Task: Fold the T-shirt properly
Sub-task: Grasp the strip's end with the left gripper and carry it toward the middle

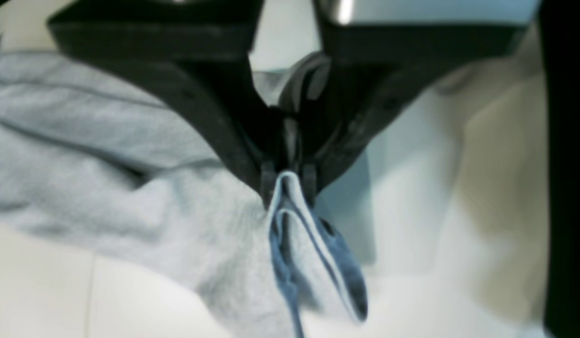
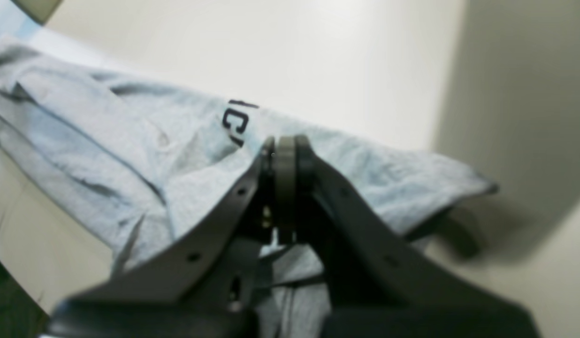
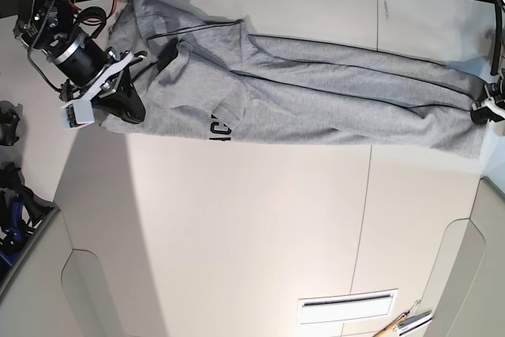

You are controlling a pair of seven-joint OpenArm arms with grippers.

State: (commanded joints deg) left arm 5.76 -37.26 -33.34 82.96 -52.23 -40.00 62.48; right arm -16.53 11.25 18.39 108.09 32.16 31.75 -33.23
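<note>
The light grey T-shirt (image 3: 316, 92) lies stretched in a long, creased band across the far side of the white table (image 3: 252, 226). Black lettering (image 3: 218, 128) shows at its near edge. At the band's left end in the base view, my right gripper (image 3: 130, 106) is shut but empty, over the cloth. The right wrist view shows that gripper (image 2: 285, 148) with its fingertips pressed together, the T-shirt (image 2: 130, 155) spread around them and lettering (image 2: 236, 123) just beyond. My left gripper (image 3: 483, 112) holds the band's other end. In the left wrist view this gripper (image 1: 290, 180) is shut on a pinched fold of the T-shirt (image 1: 107, 155).
A slotted vent (image 3: 347, 305) is set into the table near the front. Small tools (image 3: 406, 323) lie at the front right corner. Dark equipment (image 3: 9, 128) stands off the table's left edge. Panel seams (image 3: 364, 219) run across the tabletop.
</note>
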